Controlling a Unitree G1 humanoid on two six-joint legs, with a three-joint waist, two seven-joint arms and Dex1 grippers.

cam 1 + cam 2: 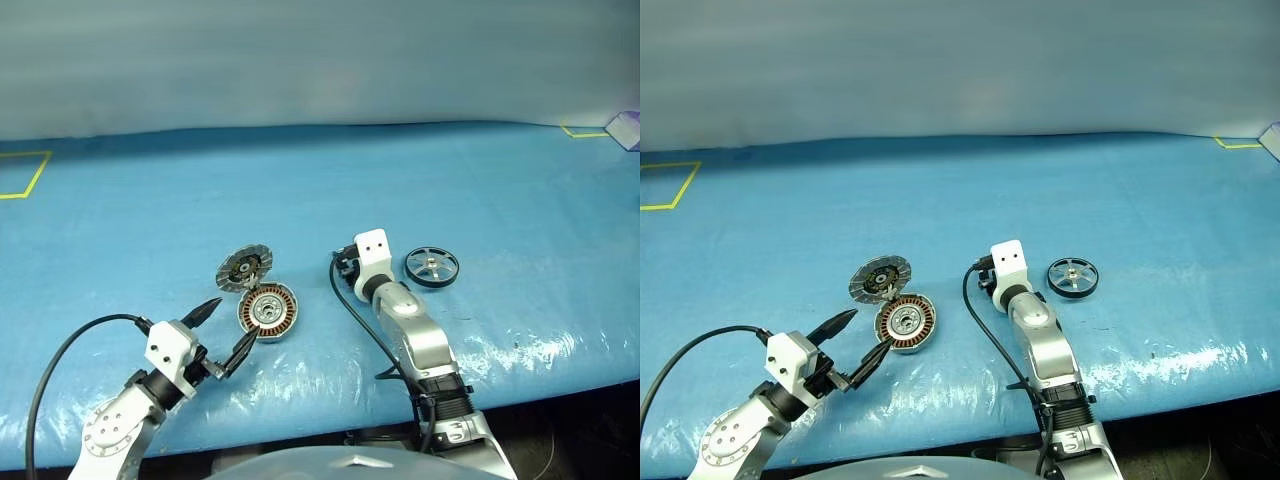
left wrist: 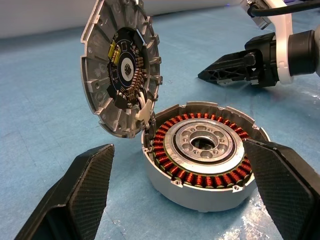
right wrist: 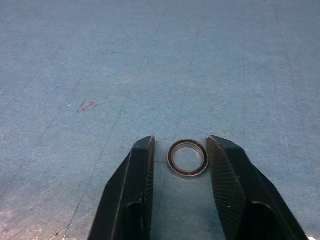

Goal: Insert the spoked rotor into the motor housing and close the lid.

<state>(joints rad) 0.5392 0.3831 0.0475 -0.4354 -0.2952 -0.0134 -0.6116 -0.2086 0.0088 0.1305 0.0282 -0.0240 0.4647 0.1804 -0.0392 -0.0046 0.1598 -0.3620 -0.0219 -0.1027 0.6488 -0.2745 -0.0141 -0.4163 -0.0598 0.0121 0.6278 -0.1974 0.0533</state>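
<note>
The motor housing [image 1: 268, 312], a grey cup with copper windings [image 2: 200, 177], lies on the blue table. Its lid [image 1: 245, 268] stands tilted open at the far rim, dark inner face [image 2: 122, 70] showing. My left gripper [image 1: 236, 320] is open, one finger on each side of the housing and clear of it. The spoked rotor [image 1: 432, 268] lies flat to the right, just beside my right wrist. My right gripper [image 3: 181, 142] is narrowly open over a small metal ring [image 3: 188, 158] that lies on the table between its fingers. One finger looks to touch the ring; a gap shows at the other.
A blue sheet [image 1: 500, 180] covers the table, glossy and wrinkled near the front edge [image 1: 540, 350]. Yellow tape marks sit at the far left [image 1: 25, 175] and far right [image 1: 585, 131]. A pale box [image 1: 626, 130] stands at the far right corner.
</note>
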